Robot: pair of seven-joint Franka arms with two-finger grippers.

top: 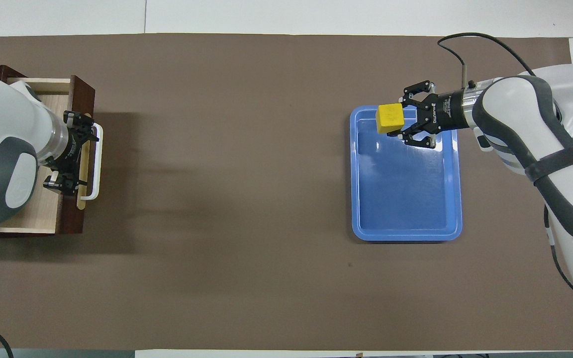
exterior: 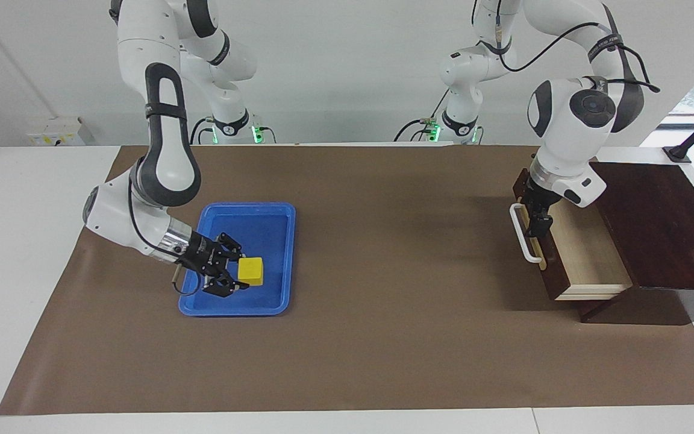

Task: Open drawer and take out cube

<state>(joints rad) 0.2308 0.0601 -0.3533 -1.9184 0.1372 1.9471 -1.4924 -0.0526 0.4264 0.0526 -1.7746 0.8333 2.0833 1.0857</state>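
The yellow cube [exterior: 250,270] [top: 390,118] is held low over the blue tray [exterior: 244,308] [top: 406,199], with my right gripper [exterior: 241,274] [top: 398,121] shut on it from the side. Whether the cube touches the tray floor I cannot tell. The dark wooden drawer [exterior: 582,247] [top: 43,214] stands pulled out of its dark box [exterior: 654,223], its pale inside bare. My left gripper [exterior: 538,228] [top: 67,153] hangs open over the drawer's front panel, just inside the white bar handle [exterior: 525,235] [top: 98,159], holding nothing.
A brown mat [exterior: 395,337] covers the table between tray and drawer. The tray lies toward the right arm's end, the drawer box toward the left arm's end.
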